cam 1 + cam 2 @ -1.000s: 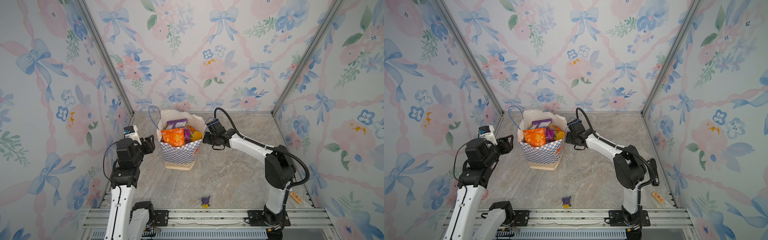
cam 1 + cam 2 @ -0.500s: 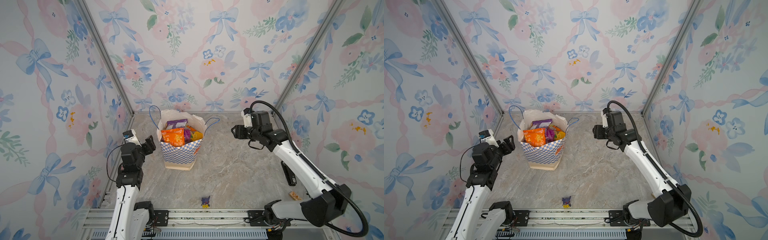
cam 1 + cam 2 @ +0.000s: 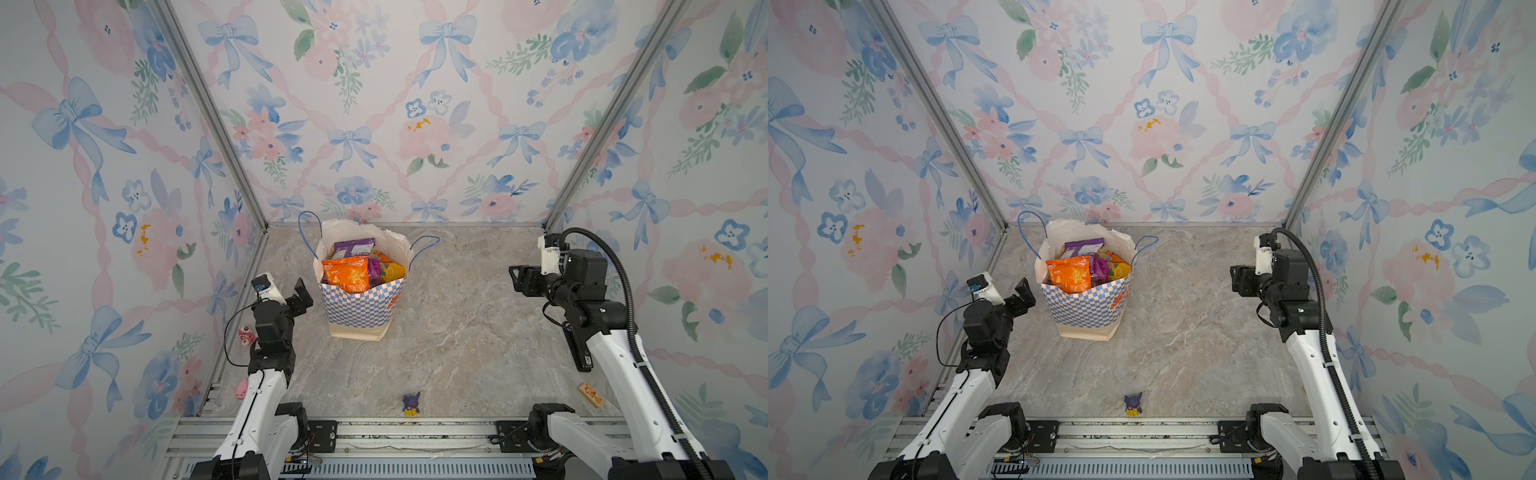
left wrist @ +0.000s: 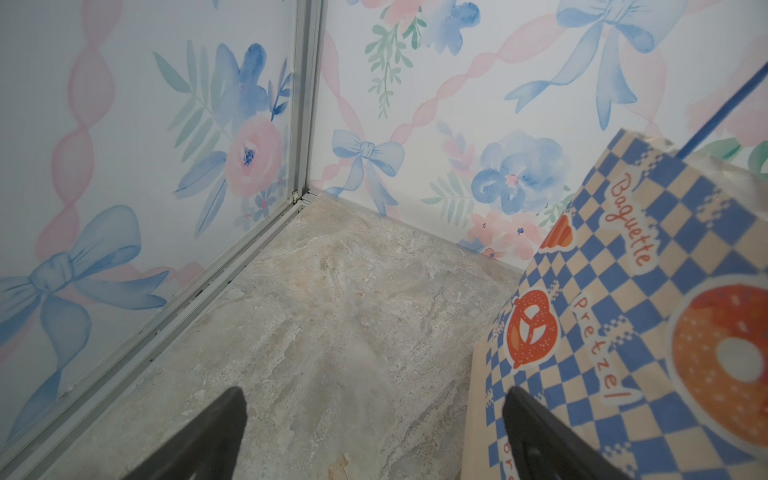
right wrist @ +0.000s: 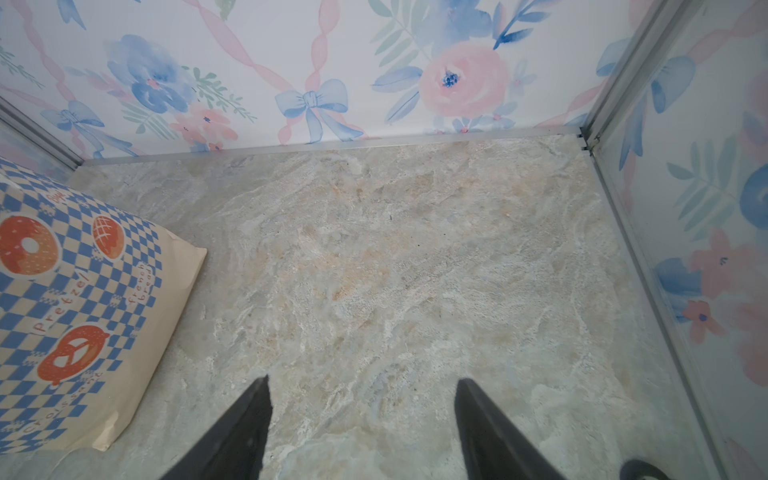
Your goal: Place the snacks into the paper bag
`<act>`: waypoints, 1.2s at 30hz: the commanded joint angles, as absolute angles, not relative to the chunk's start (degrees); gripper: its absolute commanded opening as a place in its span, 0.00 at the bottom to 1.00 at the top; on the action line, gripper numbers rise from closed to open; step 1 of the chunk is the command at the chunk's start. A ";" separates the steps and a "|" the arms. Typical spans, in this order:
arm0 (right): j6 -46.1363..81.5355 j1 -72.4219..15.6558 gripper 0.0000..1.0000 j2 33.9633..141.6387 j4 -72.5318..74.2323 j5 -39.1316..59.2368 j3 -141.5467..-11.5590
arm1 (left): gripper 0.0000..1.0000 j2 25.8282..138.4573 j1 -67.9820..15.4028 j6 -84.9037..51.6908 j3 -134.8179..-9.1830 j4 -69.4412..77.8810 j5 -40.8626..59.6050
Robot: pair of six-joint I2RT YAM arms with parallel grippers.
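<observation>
The left gripper [image 3: 304, 296] is spread wide and empty. The paper bag [image 3: 360, 308] stands upright just beside its fingertips, with the snacks [image 3: 348, 274] heaped inside. The right gripper [image 3: 519, 279], well apart from the bag, hangs parted and holds nothing.

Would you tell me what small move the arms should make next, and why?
Probably ease both arms back to rest. The snacks all seem to sit in the bag, no packet shows on the table, and the left gripper and right gripper are open and empty.
</observation>
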State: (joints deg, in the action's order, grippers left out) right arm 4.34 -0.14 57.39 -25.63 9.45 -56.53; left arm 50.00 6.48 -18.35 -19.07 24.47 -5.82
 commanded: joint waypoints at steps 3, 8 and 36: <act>5.07 3.63 0.73 54.17 -5.28 11.15 -44.09 | 0.98 55.03 7.04 -11.52 -15.61 38.18 -5.27; 4.52 3.56 0.73 56.46 12.31 10.07 -31.21 | 0.98 59.34 7.03 -9.34 -12.70 45.90 -3.58; -0.26 -2.30 0.75 88.59 52.48 -3.60 -22.15 | 0.98 78.87 7.04 -9.91 -10.25 65.01 -0.68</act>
